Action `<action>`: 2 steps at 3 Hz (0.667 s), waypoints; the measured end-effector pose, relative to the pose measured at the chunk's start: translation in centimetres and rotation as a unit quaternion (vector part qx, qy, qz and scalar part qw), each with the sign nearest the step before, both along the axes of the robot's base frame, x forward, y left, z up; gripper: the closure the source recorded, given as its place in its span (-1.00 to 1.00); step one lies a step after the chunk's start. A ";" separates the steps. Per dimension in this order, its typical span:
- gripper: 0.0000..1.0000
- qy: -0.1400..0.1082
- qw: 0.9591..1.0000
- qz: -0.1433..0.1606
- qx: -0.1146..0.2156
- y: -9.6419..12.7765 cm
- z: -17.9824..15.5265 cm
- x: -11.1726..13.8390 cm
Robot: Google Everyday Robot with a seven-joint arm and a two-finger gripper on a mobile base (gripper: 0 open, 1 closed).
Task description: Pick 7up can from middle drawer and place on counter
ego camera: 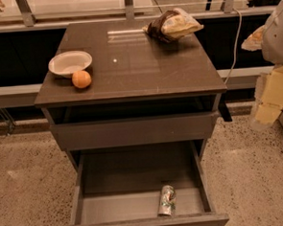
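The 7up can (167,200), silver with green and red markings, lies on its side on the grey floor of the open middle drawer (113,207), near the front wall and right of centre. The counter (143,67) is the dark glossy top of the cabinet above it. My gripper (268,108), pale yellow, hangs at the right edge of the view, beside the cabinet well above the height of the counter, well above and right of the can. It holds nothing that I can see.
On the counter a white bowl (70,63) and an orange (81,79) sit at the left, and a crumpled snack bag (173,24) at the back right. The upper drawer front (133,131) overhangs the back of the open drawer. Speckled floor surrounds the cabinet.
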State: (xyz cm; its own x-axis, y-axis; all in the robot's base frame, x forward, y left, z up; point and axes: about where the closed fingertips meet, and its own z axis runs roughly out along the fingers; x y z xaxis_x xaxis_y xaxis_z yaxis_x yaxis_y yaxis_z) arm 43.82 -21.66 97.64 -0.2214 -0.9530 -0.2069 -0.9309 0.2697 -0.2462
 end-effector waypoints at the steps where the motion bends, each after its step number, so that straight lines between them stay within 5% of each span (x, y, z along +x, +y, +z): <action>1: -1.00 -0.004 1.000 0.002 -0.004 0.2 0.1 0.1; 2: -1.00 -0.010 0.998 0.060 -0.032 2.1 -2.2 1.4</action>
State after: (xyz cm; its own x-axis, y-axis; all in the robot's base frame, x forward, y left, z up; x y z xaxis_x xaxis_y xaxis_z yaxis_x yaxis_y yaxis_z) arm 45.22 -19.58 95.41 -0.1009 -0.9838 -0.1484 -0.9505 0.1394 -0.2778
